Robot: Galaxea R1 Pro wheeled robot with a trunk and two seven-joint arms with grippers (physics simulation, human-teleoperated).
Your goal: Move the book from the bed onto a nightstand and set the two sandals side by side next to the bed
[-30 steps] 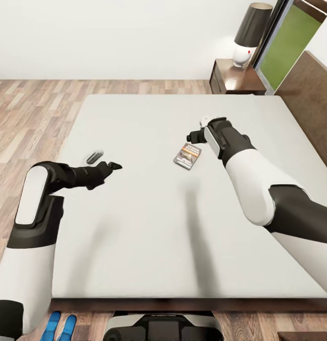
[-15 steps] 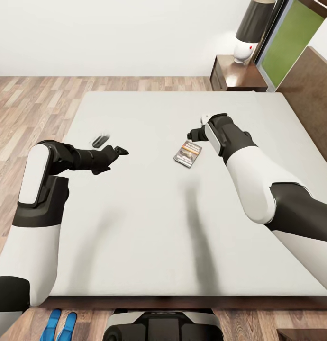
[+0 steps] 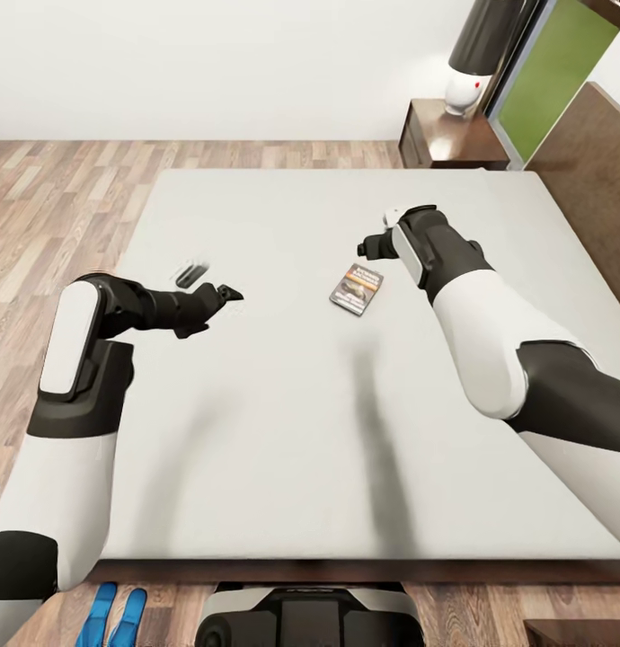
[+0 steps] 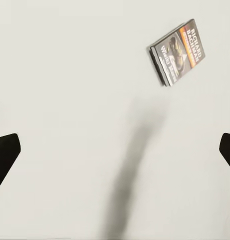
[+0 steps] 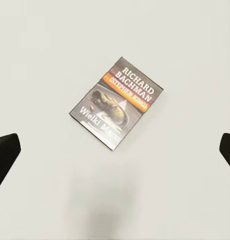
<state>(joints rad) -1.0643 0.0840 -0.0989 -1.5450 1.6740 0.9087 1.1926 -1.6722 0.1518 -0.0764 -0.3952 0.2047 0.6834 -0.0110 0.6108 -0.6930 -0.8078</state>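
Nearest, at seven o'clock in the head view, just off the foot of the bed (image 3: 283, 467): the two sandals (image 3: 112, 615), bright blue, side by side on the wood floor. Already paired, by the look of it, so little left there.

Further out, at nine o'clock: left gripper (image 3: 222, 294), over bare mattress, well apart from everything. Fingertips at the two edges of its wrist view, so spread wide, nothing held.

Mid-bed, toward one o'clock: the book (image 5: 116, 103), flat, cover up, askew. Right gripper (image 3: 375, 247) just beyond it, above, apart from it. Fingers likewise wide at the edges of its own view, empty, book centred between.

Farthest, at one o'clock past the bed's corner: the nightstand (image 3: 449, 135) with its lamp (image 3: 479, 54).

Risks, as judgement: thin paperback flat on soft mattress, so little edge to catch. Too shallow a descent, and a slide of the cover instead of a pinch; too deep, and fingers into the mattress. Askew angle against the jaws, likely a corner grip and a droop or drop on the carry.

Against a second ago: right gripper slightly higher, farther up the bed; left gripper raised, forward; book unmoved.
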